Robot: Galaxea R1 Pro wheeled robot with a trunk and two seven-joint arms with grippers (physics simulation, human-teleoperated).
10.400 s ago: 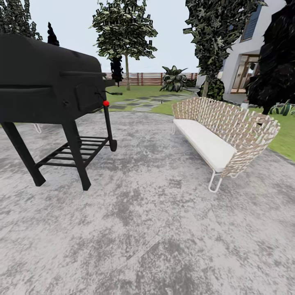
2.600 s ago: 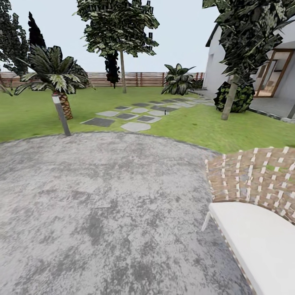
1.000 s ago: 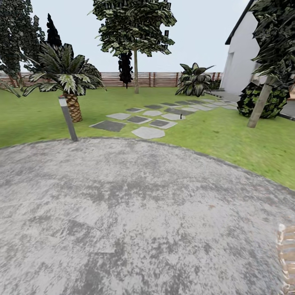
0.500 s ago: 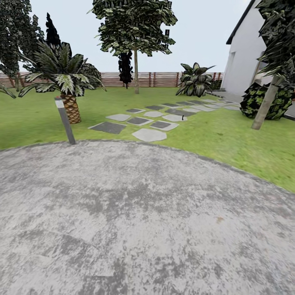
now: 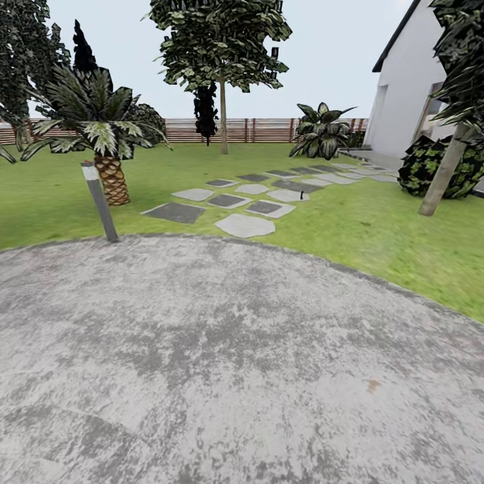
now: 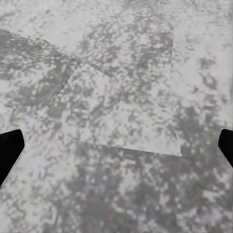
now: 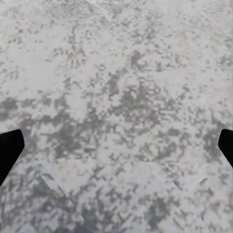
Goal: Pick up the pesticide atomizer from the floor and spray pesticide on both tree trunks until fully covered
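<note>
My view has swung past the sofa onto the lawn [image 5: 60,195] and two tree trunks [image 5: 222,115]; both grippers hang apart, empty; atomizer unfound

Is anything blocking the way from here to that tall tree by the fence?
Nothing visible does. Mottled paving gives way to lawn, and stepping stones lead toward the tree trunk. The bollard and small palm stand off to the left.
</note>
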